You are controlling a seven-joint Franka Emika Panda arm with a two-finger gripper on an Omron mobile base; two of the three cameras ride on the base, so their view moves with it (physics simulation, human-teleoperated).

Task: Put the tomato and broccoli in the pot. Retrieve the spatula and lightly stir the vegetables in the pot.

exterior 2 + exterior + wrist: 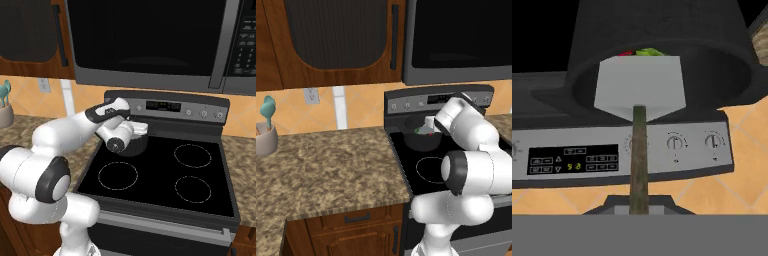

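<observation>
Grey blade: my spatula [639, 92] had a flat pale blade, and it sat right in the mouth of the pot [662, 45].
Handle: the thin brownish stick ran straight from my hand up to the blade, so its long way lined up with my reach.
My gripper [136, 129]: the two fingers were squeezed together on the spatula handle. I could not see the finger tips well.
Pot: the dark pot [423, 140] stood on the back left ring of the black stove [165, 175], touching the glass top.
Tomato [626, 53]: a bit of red peeked over the blade, inside the pot.
Broccoli [649, 51]: a bit of green sat just beside the red, also inside the pot.
Which way: the veggies lay just past the blade tip, straight ahead along the handle.
How far along: I think both veggies were in, and stirring was the job in hand.
Next move: I guess a small side to side push would do.
Watch out: a hard push could bump the pot.
</observation>
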